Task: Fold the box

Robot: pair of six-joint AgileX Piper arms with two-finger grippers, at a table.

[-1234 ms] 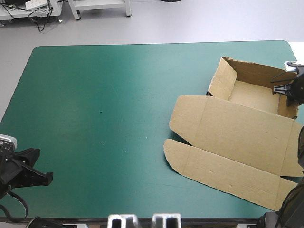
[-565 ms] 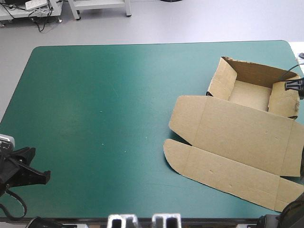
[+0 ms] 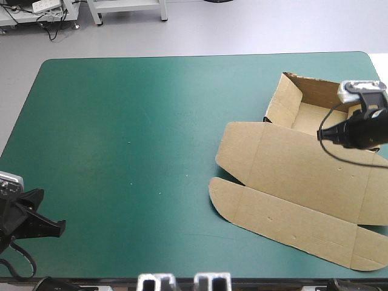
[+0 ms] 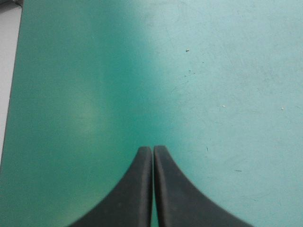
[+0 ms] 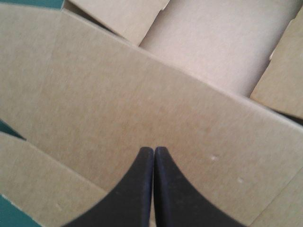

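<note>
So the right gripper [image 5: 154,150] has its fingers pressed together on nothing, hanging over the flat lid [image 5: 118,109] just short of the tray [image 5: 208,42]. My guess is it's a blunt tip for pushing board, not pinching. The box [image 3: 291,163] sits at the table's right, tray on the far side. The left gripper [image 4: 153,149], also closed and empty, is parked near-left over bare teal-green cover [image 4: 213,71], probably just out of the way.

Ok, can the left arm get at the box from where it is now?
Probably not easily. Nothing blocks it, only bare cover lies between, but the left claw sits shut at its near left corner while the box lies along the right edge.
</note>
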